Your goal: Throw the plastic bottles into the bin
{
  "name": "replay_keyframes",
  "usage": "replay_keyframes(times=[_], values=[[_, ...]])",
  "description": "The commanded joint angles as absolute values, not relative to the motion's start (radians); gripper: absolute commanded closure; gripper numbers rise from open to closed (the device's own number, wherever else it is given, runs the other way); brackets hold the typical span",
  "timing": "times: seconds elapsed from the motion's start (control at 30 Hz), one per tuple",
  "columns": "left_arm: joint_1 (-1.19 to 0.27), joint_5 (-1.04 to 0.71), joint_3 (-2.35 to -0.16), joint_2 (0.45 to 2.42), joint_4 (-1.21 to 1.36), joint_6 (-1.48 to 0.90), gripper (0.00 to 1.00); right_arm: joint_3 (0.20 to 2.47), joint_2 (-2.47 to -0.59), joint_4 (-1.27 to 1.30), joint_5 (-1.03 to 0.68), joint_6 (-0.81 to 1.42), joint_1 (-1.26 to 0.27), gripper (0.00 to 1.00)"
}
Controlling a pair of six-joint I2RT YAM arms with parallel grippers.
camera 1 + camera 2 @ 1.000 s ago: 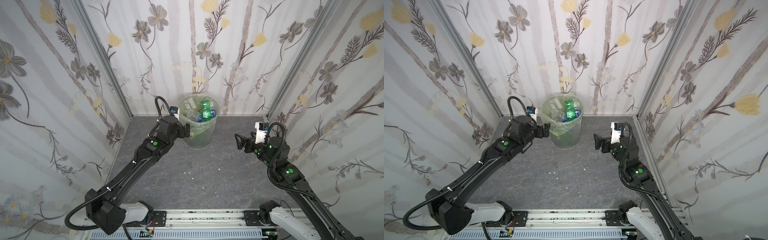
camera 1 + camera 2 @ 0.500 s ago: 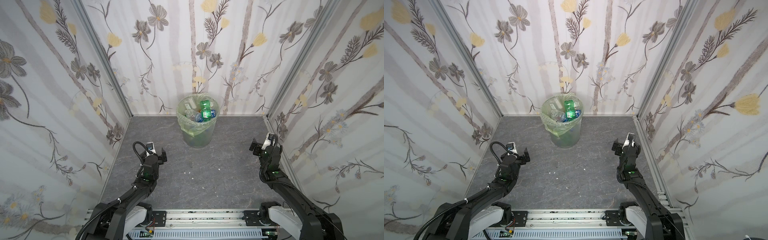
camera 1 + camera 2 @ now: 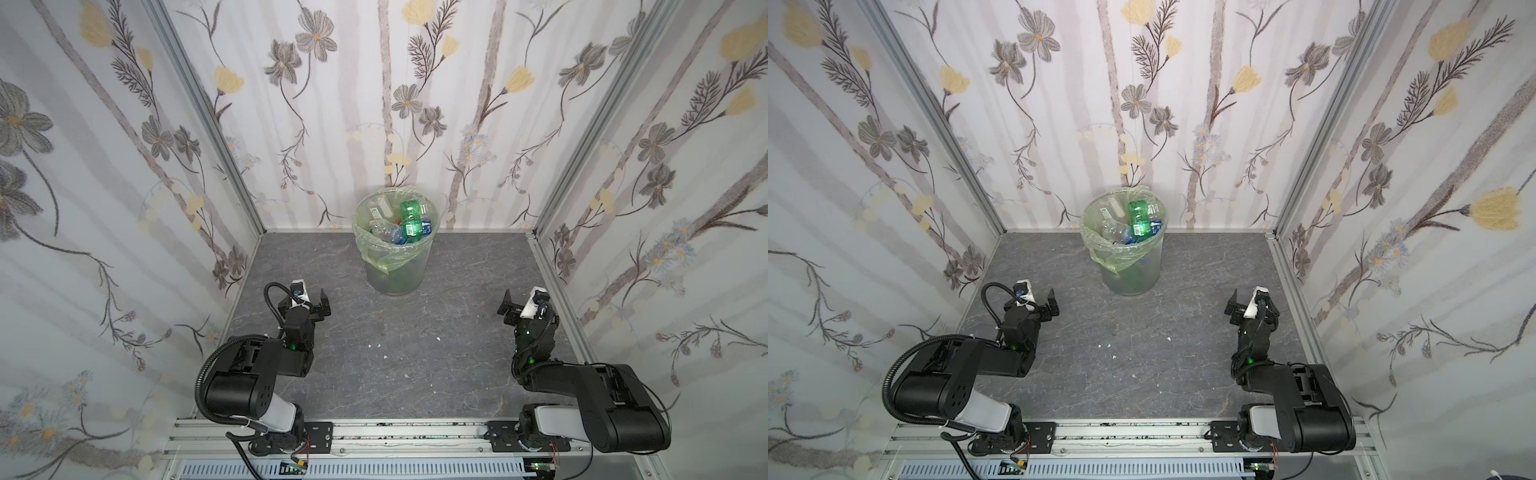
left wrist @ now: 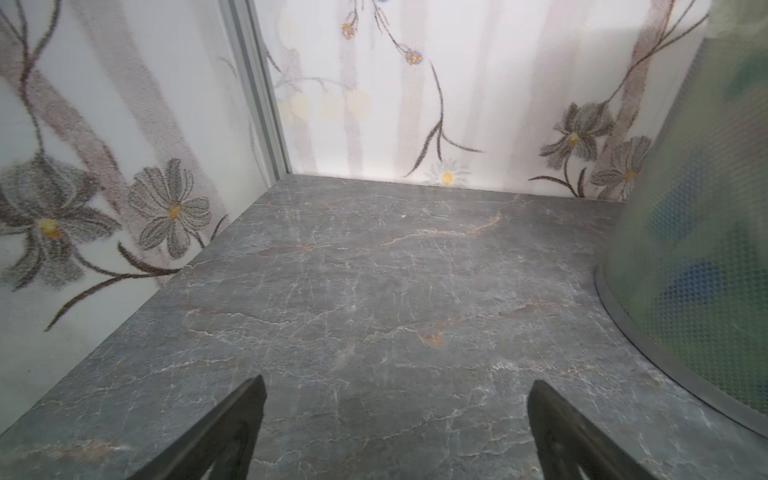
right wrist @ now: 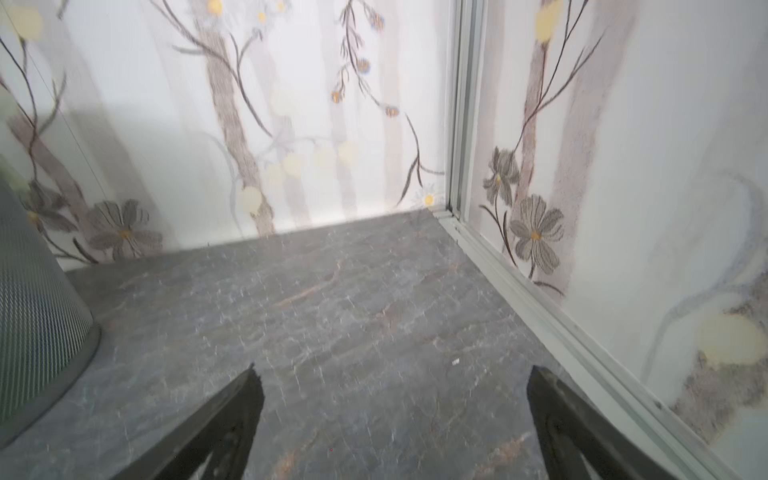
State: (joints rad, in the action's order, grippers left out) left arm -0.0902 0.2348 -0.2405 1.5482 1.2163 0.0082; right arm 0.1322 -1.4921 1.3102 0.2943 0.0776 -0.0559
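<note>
The left fingers stand spread wide with nothing between them, only the grey, marble-veined table showing in the gap. The right fingers are parted just as far and grip nothing either. In both top views each pair sits low over the table, pointing toward the back wall, the left fingers near the left wall and the right fingers near the right one. Both arms are folded back toward the metal rail along the front edge.

The bin stands upright at the middle of the table's back edge, close to the flowered rear wall and well apart from both pairs of fingers. Its pale green bag is folded over the rim. The plastic bottles lie heaped inside, up to about the rim – a green one on top, with clear ones and blue labels beside it. The left wrist view catches the bin's mesh wall, with blurred blue and green shapes behind it. A few small white specks dot the table between the arms
</note>
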Motion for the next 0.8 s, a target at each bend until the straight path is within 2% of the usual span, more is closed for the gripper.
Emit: replay_keyframes(times=[0.0,0.03,0.13,0.77], values=[[-0.067,0.178,-0.228,1.591,1.373,-0.032,0.0,0.171,-1.503,1.356,0.301,0.069,-0.055,0.0],[-0.064,0.175,-0.233,1.584,1.352,-0.038,0.0,0.198,-1.491,1.284,0.311,0.079,-0.055,0.0],[-0.059,0.166,-0.236,1.588,1.355,-0.04,0.0,0.174,-1.512,1.373,0.308,0.069,-0.056,0.0],[-0.051,0.16,-0.239,1.588,1.348,-0.049,0.0,0.189,-1.511,1.337,0.268,0.051,-0.06,0.0]])
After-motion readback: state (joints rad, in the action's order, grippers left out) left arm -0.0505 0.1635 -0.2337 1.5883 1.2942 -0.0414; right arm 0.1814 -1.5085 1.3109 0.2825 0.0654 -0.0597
